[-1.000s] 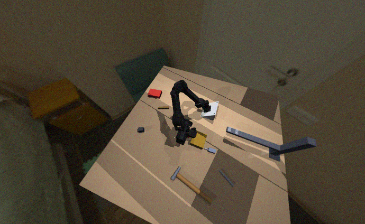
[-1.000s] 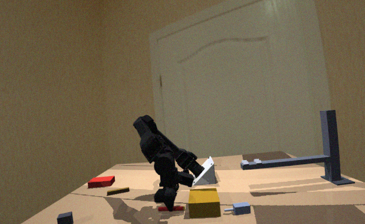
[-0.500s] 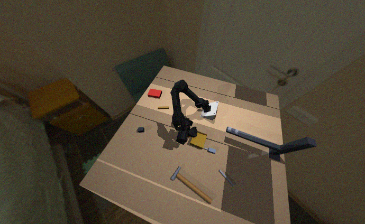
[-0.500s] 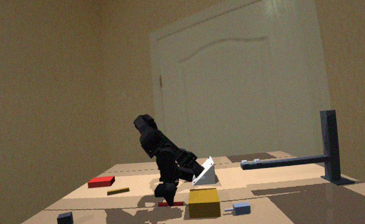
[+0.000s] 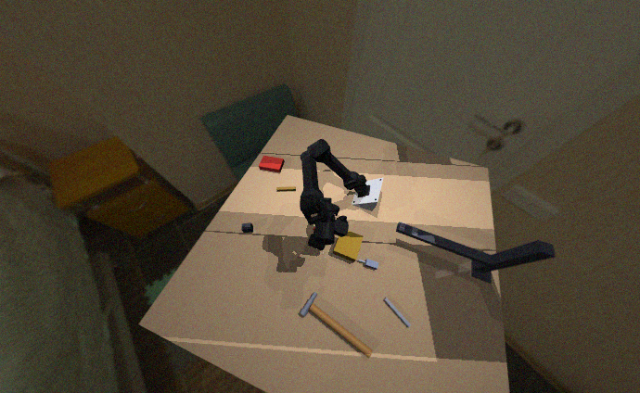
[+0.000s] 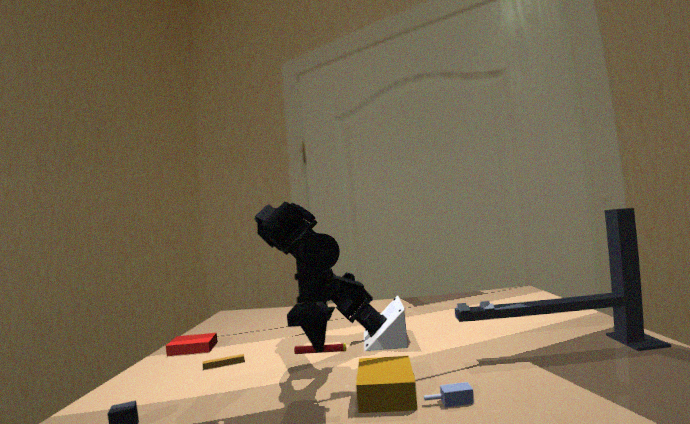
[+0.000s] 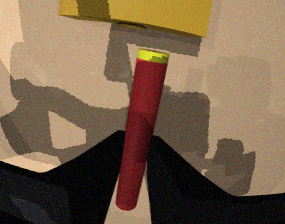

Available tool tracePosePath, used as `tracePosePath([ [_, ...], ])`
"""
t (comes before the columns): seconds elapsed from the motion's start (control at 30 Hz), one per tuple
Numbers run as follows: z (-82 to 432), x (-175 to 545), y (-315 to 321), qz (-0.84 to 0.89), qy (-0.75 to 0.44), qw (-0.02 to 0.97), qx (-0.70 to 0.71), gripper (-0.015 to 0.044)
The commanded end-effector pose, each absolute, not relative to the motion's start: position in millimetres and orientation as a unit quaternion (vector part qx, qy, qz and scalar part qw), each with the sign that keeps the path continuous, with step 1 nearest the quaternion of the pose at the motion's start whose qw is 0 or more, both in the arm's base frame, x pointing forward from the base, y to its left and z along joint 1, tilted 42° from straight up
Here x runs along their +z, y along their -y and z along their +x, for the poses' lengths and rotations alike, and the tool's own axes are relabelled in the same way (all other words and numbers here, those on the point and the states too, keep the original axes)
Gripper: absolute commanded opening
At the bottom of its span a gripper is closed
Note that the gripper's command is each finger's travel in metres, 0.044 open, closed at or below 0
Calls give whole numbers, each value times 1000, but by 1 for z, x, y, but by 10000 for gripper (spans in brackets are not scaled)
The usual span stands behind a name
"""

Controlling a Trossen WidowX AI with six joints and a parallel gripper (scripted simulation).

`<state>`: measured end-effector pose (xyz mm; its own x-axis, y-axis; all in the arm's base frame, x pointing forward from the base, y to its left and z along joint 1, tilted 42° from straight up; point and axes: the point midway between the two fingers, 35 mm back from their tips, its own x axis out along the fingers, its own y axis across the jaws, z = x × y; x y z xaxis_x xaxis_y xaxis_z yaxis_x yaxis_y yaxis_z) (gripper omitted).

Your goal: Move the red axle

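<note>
Axle (image 5: 313, 227) (image 6: 306, 349) (image 7: 145, 100), red with a yellow end, is outside the yellow beam (image 5: 348, 245) (image 6: 386, 384) (image 7: 158, 15), so the pulling-out seems to be completed. The gripper (image 5: 318, 235) (image 6: 320, 346) (image 7: 137, 140) is closed on it: the two fingers press from both sides, across the long axis, nearer to the plain end than to the yellow one. In the wrist view the yellow end points towards the beam, and a gap is visible between them. In the exterior view the axle is nearly level and appears to be held above the table.

The important relation is now between the axle and the V-blocks (image 5: 409, 230) (image 6: 473, 306). Seen from the top, the axle is on the left of the beam, while the V-blocks, on the free end of the dark bracket (image 5: 452, 247) (image 6: 548, 305), are on its right and a little farther up. Therefore the single arm probably must lift the axle first, then carry it past the beam without touching it. The two V-blocks stand one after the other along the bracket, so the long axis of the axle should be brought parallel to this bar before lowering. A low path could push the beam from its place.
</note>
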<state>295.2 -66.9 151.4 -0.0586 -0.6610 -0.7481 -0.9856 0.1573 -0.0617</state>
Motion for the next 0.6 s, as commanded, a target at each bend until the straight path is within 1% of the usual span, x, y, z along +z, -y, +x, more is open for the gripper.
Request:
tracePosePath([
  [0.0, 298, 164, 55, -601, -685, 331, 246, 0],
  [0.27, 298, 183, 39, -603, -684, 329, 245, 0],
  [0.4, 302, 176, 28, -603, -681, 332, 248, 0],
  [0.57, 309, 153, -4, -601, -676, 339, 257, 0],
])
